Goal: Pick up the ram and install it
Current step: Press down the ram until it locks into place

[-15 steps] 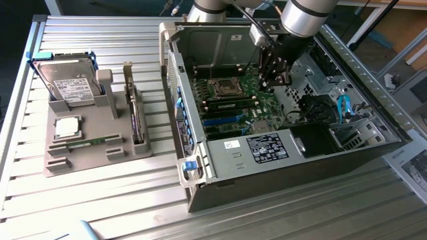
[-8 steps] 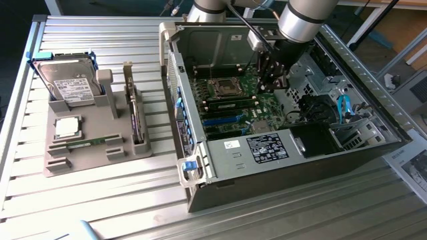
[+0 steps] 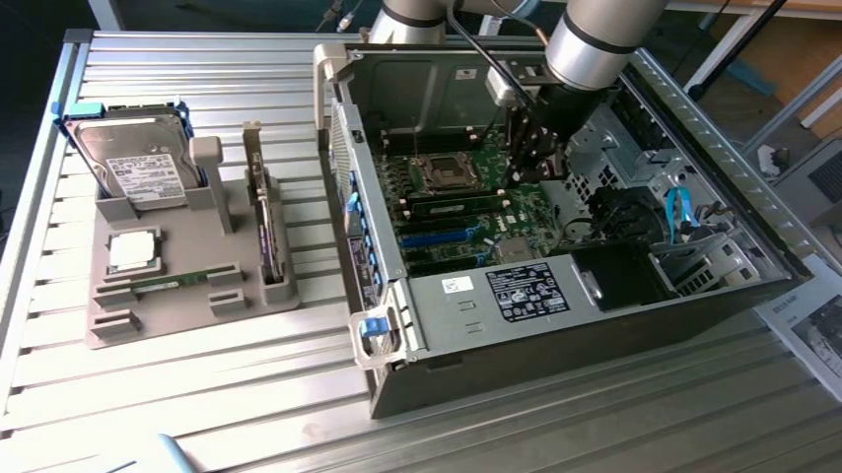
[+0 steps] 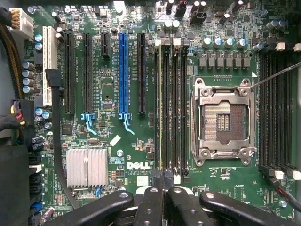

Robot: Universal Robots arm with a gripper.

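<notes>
Toward the desk's edge at the exterior view's left sits a grey holder (image 3: 158, 317). It carries one hard drive (image 3: 132, 172), one silver processor (image 3: 132, 251), one green ram (image 3: 169, 284) lying in its cradle, and one dark card (image 3: 270, 236) standing on edge. That ram is untouched and well apart from my tool.

Further along, toward the exterior view's right, one open case (image 3: 526, 296) takes up most of the desk. My arm reaches down into it, with my tool (image 3: 526, 169) low over the board (image 3: 455, 222), near the empty socket (image 3: 441, 172).

From the wrist view, my tool (image 4: 160, 200) is pinched fully together, fingers (image 4: 150, 207) meeting, and I see nothing held between them. It hangs just off the near ends of the memory slots. I count four slots on this side of the socket (image 4: 223, 120) and what look like four more on the far side. The slot farthest from the socket in the near group shows a pale edge along its length, which I take for a stick (image 4: 160, 108) already standing in it.

I judge the step in hand to be seating. Finishing it calls for even, straight pressure along that edge until both end latches close.
</notes>
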